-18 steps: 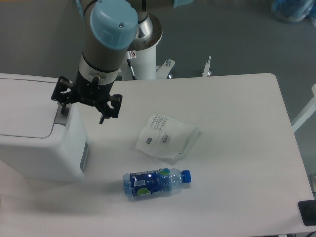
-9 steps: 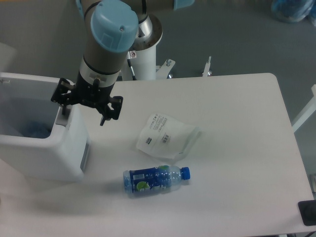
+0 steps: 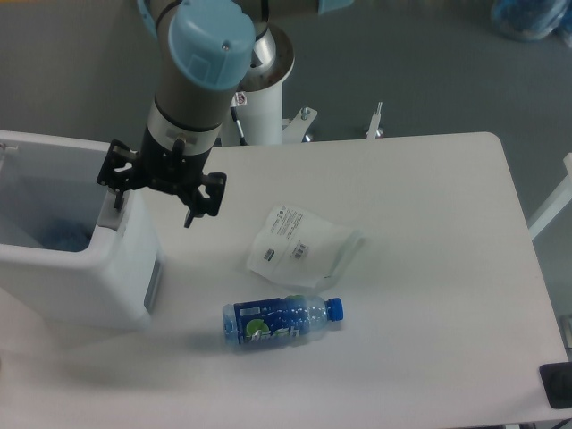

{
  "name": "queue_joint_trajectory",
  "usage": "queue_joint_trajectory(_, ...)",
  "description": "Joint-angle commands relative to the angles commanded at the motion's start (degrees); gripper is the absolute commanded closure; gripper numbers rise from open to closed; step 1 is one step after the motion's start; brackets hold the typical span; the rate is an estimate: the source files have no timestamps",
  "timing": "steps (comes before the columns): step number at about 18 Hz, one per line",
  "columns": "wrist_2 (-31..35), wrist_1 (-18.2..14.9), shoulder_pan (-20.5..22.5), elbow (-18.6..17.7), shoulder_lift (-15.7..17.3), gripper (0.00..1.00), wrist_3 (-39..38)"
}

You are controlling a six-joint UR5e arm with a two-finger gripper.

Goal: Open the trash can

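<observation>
Moved since 1.0 s ago: flat lid gone from the top of the trash can, interior now exposed; bottle rolled slightly, label turned. Gripper shifted only a little up and right. Pouch unchanged.

Trash can at left edge of frame, on the table, partly cut off by the frame border. White, boxy, rounded corners. Top open; pale inner walls visible, something blue low inside at far left, not identifiable. Grey strip on the right-hand outer wall, near the lower corner.

Gripper above the can's upper right rim, upper left of frame. Black fingers spread apart, nothing held between them. One finger over the rim at a small grey tab; contact with tab cannot be judged. Other finger outside the can, over bare table. Arm wrist with light blue cap directly above, at top of frame.

Pouch: white, flat, printed label, centre of frame, right of the can, well apart from it. Bottle: clear plastic, blue label and blue cap, lying on its side below the pouch, cap toward the right, near the pouch, not touching.

White robot pedestal behind the far table edge, top centre.
</observation>
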Motion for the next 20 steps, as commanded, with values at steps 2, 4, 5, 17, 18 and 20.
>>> queue_joint_trajectory(2, 0.09, 0.35, 1.76, 0.53, 0.09, 0.00, 1.75)
queue_joint_trajectory(4, 0.79, 2.80, 3.43, 0.01, 0.18, 0.00, 4.47)
queue_joint_trajectory(5, 1.31, 4.38, 4.13, -0.34, 0.09, 0.00, 6.14)
queue_joint_trajectory(17, 15.46, 12.57, 17.14, -2.89, -8.16, 0.00, 26.71)
queue_joint_trajectory(18, 17.03, 12.74, 17.93, -2.81, -9.48, 0.00, 28.02)
queue_joint_trajectory(20, 19.68, 14.84, 18.29, -2.54, -11.16, 0.00, 32.58)
